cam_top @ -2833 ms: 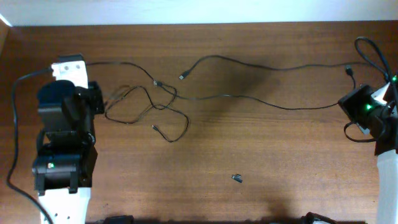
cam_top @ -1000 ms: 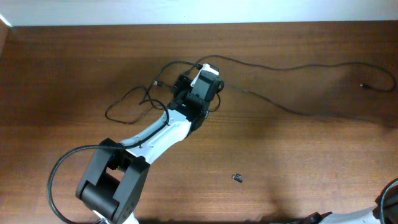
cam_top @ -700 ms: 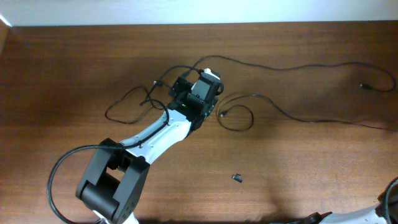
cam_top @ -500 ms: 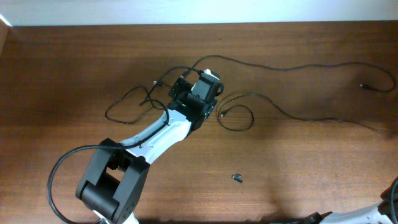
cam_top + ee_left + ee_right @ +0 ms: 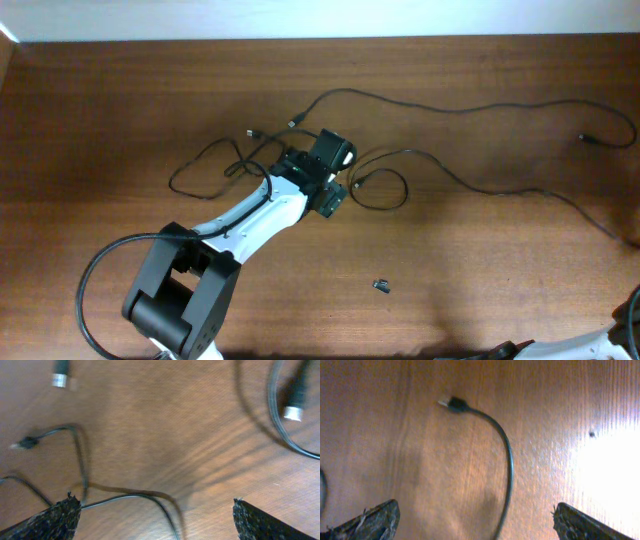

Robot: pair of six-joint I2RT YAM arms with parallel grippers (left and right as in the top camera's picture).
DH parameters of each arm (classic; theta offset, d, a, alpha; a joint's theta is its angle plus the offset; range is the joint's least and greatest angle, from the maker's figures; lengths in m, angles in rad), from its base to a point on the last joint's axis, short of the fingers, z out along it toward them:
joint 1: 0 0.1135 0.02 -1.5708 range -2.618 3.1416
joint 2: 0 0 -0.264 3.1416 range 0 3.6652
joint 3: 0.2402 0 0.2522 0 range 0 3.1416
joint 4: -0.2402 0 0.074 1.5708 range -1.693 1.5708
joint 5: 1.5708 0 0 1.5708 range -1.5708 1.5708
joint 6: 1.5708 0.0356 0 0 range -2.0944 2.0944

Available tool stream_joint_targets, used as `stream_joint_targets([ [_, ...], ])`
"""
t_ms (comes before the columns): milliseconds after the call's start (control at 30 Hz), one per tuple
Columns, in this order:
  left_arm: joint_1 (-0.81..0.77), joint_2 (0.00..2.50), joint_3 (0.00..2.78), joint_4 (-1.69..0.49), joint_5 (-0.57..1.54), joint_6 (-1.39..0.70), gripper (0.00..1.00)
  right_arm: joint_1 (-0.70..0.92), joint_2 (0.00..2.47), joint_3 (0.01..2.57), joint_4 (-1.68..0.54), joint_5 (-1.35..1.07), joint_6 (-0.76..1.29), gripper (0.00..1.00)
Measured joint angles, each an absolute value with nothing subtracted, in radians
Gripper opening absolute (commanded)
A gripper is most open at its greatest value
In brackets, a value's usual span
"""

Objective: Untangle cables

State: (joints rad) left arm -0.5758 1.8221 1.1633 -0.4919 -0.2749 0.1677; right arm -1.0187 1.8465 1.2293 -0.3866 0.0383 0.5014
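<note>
1. While the left arm (image 5: pixel 255 215) reaches from the near edge of the worktop (image 5: pixel 120 90) toward its middle, I see the left gripper (image 5: pixel 150 519) low over the wood. Its fingers (image 5: pixel 47 520) are spread wide and nothing is clamped between them.
2. I find the cables (image 5: pixel 215 165) partly bunched in loose overlapping loops just left of that gripper, on the left-middle of the worktop.
3. One long strand (image 5: pixel 470 108) leaves the bunch and runs along the far edge to a small end plug (image 5: pixel 585 138) near the far right corner.
4. Another strand curls into a loop (image 5: pixel 380 185) just right of the gripper, then trails off toward the right edge.
5. From the left wrist, I see a thin cord (image 5: pixel 125 497) crossing the wood low between the fingers. Two silver-tipped plugs (image 5: pixel 60 379) lie further out. I cannot tell whether the cord touches either finger.
6. I see the right gripper (image 5: pixel 472 521) spread just as wide and holding nothing. A curved cord with a plug end (image 5: pixel 452 404) lies flat on the wood ahead of it.
7. One small dark piece (image 5: pixel 381 287) sits toward the near edge, well apart from the cables.
</note>
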Motion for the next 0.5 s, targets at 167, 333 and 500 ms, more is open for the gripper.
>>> stream_joint_targets([
  [167, -0.575, 1.822, 1.163, -0.51, -0.213, 0.168, 0.99, -1.019, 1.847, 1.229, -0.53, 0.046, 0.502, 0.99],
  [333, -0.575, 1.822, 1.163, -0.509, -0.249, 0.168, 0.99, -1.019, 1.867, 1.211, -0.483, 0.033, 0.501, 0.99],
  [500, -0.575, 1.822, 1.163, -0.51, -0.26, 0.168, 0.99, -1.019, 1.931, 1.204, -0.41, -0.036, 0.453, 0.99],
])
